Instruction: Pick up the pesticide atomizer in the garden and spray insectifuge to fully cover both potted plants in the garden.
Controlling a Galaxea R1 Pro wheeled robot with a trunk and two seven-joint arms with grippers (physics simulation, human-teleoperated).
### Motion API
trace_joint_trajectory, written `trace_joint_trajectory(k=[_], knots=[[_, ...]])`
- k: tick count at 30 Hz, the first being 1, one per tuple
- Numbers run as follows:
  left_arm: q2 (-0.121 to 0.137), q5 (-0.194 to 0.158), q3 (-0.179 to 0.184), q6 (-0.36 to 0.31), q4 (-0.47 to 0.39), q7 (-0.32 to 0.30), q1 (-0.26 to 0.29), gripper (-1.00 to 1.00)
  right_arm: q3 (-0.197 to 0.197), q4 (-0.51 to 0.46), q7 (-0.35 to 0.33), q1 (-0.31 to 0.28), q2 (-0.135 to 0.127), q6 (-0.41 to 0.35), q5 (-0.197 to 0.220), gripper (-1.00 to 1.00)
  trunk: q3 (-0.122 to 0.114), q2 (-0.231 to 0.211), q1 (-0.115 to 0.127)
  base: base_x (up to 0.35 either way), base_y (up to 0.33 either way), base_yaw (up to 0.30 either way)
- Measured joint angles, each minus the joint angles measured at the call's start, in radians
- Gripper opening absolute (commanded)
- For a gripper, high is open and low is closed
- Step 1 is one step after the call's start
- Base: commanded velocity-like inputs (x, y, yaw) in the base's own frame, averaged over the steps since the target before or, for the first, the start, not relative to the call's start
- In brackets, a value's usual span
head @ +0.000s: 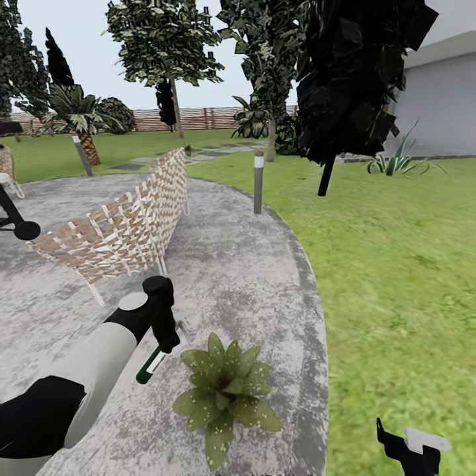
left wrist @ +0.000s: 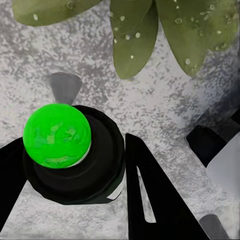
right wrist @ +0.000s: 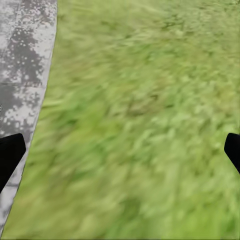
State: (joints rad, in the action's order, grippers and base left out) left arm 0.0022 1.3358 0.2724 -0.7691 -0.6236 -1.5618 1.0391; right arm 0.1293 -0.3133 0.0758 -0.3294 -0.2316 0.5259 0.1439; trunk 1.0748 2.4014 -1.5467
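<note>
Left gripper (head: 160, 340) pinching the atomizer (head: 151, 366) beside 1 potted plant (head: 223, 395) on the patio (head: 251, 264).

The atomizer is slender, white-bodied with a dark green end pointing down toward 7 o'clock; in the left wrist view its tip (left wrist: 57, 135) glows bright green inside a black collar, between 2 black fingers (left wrist: 150, 195). The plant, a low rosette of pointed, white-speckled leaves, sits at 4 o'clock from the atomizer, just beside it. The right gripper (head: 411, 444) hangs spread wide over the lawn (right wrist: 145, 125), holding nothing. A woven chair (head: 125, 231) stands at 12 o'clock.

no readable text, labels, brands, numbers or signs
</note>
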Motion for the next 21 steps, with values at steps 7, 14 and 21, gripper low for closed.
trace_joint_trajectory(k=[7, 14, 21], knots=[[0.000, 0.000, 0.000, -0.001, 0.000, 0.000, -0.001, -1.00, 0.000, 0.000, 0.000, 0.000, 0.000, 0.000, 0.000, 1.00, 0.000, 0.000, 0.000, -0.230, -0.216, 0.277], [-0.001, 0.000, 0.000, -0.001, 0.000, 0.000, -0.006, -1.00, 0.000, -0.001, 0.000, 0.000, 0.000, 0.000, 0.000, 1.00, 0.000, 0.000, 0.000, -0.108, -0.249, 0.278], [0.000, 0.000, 0.001, 0.000, 0.000, 0.000, -0.008, -1.00, 0.000, -0.001, 0.000, 0.000, -0.001, 0.000, 0.000, 1.00, 0.000, 0.000, 0.000, -0.004, -0.276, 0.273]])
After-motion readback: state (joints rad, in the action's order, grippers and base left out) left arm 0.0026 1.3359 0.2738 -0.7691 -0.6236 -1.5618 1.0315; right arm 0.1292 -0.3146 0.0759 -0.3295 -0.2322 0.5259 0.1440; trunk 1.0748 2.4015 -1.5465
